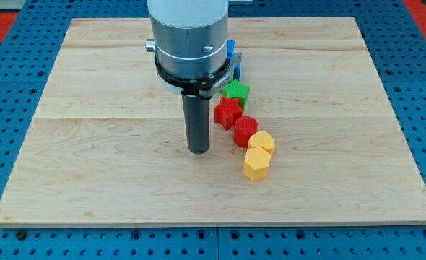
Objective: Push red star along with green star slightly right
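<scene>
The red star lies near the middle of the wooden board. The green star touches it just above and to the right. My tip rests on the board to the left of and below the red star, a short gap away. The rod rises into the grey arm body, which hides the board above it.
A red cylinder sits just below and right of the red star. Two yellow blocks follow below it in a line. A blue block shows partly behind the arm, above the green star.
</scene>
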Tool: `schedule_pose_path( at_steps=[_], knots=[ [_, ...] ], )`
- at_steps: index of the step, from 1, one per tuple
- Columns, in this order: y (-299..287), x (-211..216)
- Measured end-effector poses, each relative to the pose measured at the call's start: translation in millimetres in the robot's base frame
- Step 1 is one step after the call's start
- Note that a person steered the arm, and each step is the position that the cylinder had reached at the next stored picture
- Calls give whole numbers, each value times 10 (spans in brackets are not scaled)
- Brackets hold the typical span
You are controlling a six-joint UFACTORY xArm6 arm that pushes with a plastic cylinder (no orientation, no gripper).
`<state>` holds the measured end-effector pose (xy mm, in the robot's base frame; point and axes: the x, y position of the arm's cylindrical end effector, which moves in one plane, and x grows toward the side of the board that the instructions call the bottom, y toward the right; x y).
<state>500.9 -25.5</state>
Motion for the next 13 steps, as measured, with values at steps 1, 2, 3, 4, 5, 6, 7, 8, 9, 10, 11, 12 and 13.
schedule_pose_path(
  at_steps=[1,2,3,4,5,6,7,8,9,10,11,12,13],
  knots=[
    [-2,0],
    [-4,0],
    [-12,0],
    [-22,0],
    [-36,0],
    [-56,0],
    [-81,0],
    [-104,0],
    [-131,0],
    [-154,0],
    [-177,0],
    [-202,0],
    [-230,0]
  ],
)
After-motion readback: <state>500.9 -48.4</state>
